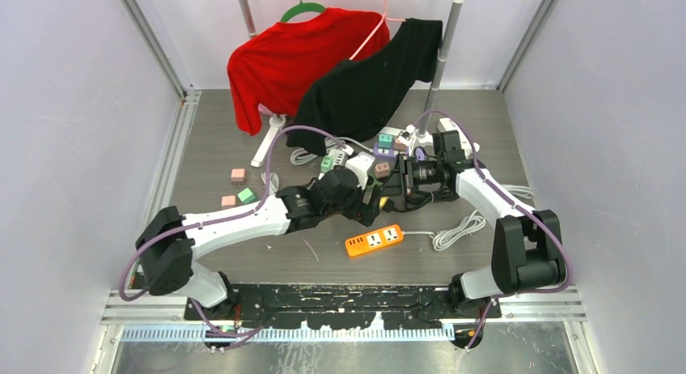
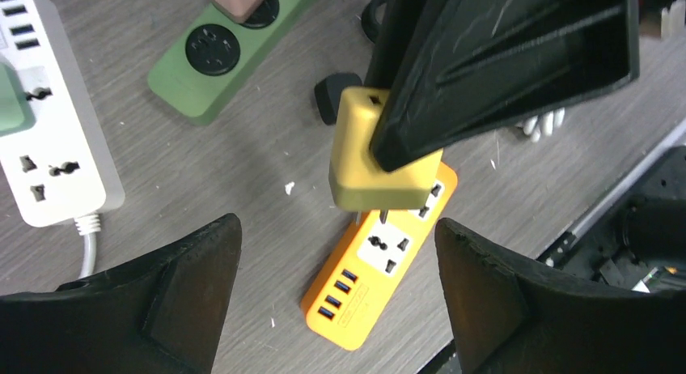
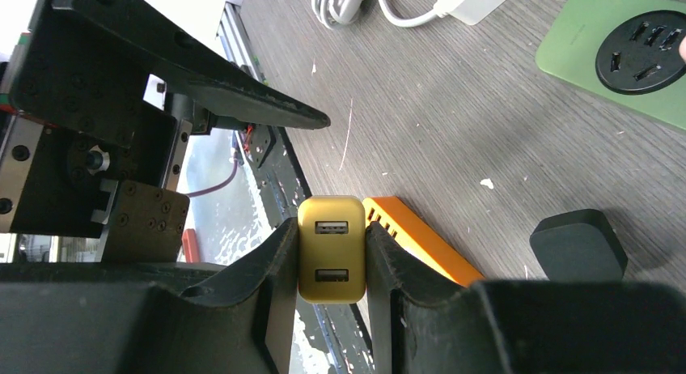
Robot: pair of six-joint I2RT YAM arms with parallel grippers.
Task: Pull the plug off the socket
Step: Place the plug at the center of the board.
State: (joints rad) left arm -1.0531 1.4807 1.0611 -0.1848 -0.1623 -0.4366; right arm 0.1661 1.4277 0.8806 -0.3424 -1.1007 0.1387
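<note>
The plug (image 3: 332, 261) is a yellow block with two USB ports, and my right gripper (image 3: 332, 228) is shut on its sides. In the left wrist view the plug (image 2: 380, 163) hangs in the air, its metal prongs well above the orange socket strip (image 2: 376, 269) and out of its holes. The strip (image 1: 374, 240) lies flat on the table near the front. My left gripper (image 2: 336, 236) is open, one finger on each side above the strip, with nothing between them. Both grippers meet near the table's middle, the right gripper (image 1: 391, 192) next to the left gripper (image 1: 366, 197).
A green strip (image 2: 218, 54) with a pink plug and a white strip (image 2: 48, 123) lie beyond the orange one. A loose black plug (image 2: 336, 95) rests on the table. Coiled white cable (image 1: 457, 228) lies right. Red and black shirts (image 1: 356, 74) hang on a rack behind.
</note>
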